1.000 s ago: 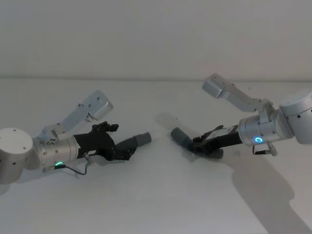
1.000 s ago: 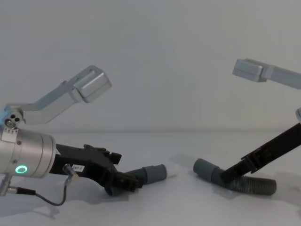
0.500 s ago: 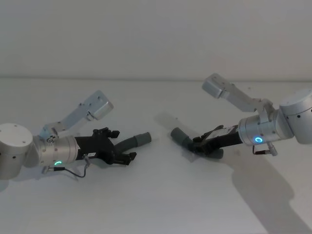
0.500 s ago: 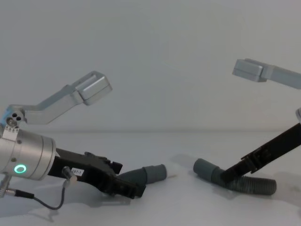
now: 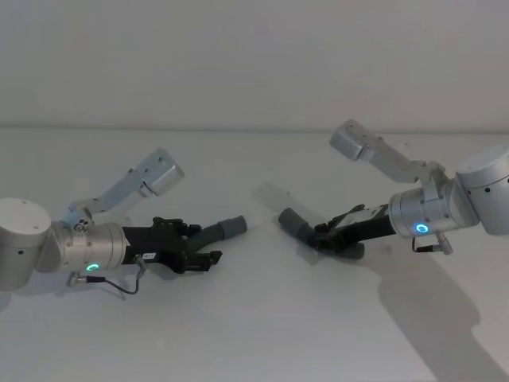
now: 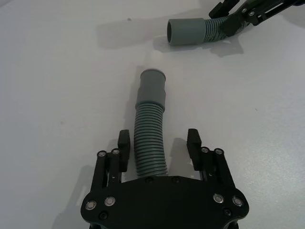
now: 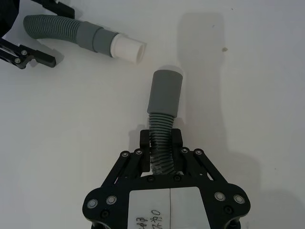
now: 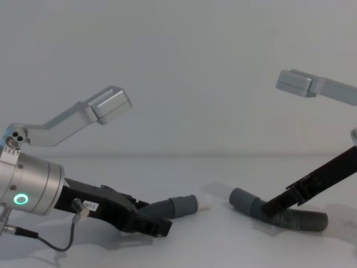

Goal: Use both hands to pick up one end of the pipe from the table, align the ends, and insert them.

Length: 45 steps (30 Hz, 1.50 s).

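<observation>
The black two-fingered plastic left gripper [image 6: 158, 140], on its silver-grey arm, sits low over the plain white table [image 5: 254, 334]. Its jaws are spread either side of the left dark-grey corrugated hose piece [image 6: 151, 133], with a gap on each side, so it holds nothing. That piece lies flat, its smooth grey cuff [image 6: 151, 90] and whitish tip [image 7: 128, 49] aimed at the middle. Bare table separates it from the open-mouthed grey cuff [image 7: 165, 93] of the right corrugated hose piece [image 8: 301, 220], low by the table. The black right gripper [image 7: 161, 138] is clamped on its ribs just behind that cuff. The likely trouble is on the left. One finger may meet the hose first and roll it aside. A grip this far back on soft ribs could also let the cuff droop, so the tip butts against the other cuff's rim.
</observation>
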Motion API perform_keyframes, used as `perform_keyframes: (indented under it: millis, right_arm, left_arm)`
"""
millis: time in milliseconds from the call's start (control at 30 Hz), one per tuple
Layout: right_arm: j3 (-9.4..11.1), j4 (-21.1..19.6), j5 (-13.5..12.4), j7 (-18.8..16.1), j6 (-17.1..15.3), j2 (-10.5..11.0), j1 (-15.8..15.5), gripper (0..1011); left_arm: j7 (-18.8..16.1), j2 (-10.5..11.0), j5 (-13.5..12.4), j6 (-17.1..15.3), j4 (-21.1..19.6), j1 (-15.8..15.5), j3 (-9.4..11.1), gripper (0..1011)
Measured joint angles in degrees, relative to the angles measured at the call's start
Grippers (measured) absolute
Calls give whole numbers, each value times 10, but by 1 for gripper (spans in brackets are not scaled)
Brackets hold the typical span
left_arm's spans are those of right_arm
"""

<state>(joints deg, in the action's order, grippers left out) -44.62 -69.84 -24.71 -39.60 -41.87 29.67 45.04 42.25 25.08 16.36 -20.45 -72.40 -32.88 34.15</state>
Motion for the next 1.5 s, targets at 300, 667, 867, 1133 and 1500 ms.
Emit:
perform_keyframes:
  millis: [300, 667, 867, 1133, 1500]
  right_arm:
    - [0, 0, 0, 0, 0, 0, 0, 250]
    - [0, 0, 0, 0, 0, 0, 0, 250]
    - [0, 0, 0, 0, 0, 0, 0, 250]
    - [-9, -11, 11, 2, -2, 7, 4, 250]
    - [-36, -44, 52, 8, -16, 28, 17, 250]
  left_arm:
    - [5, 1, 4, -5, 0, -1, 1, 464]
    - [9, 2, 7, -9, 0, -2, 1, 320]
    - [10, 2, 7, -10, 0, -2, 1, 320]
    - [15, 6, 7, 4, 0, -4, 5, 320]
    - [45, 19, 7, 66, 0, -13, 8, 320]
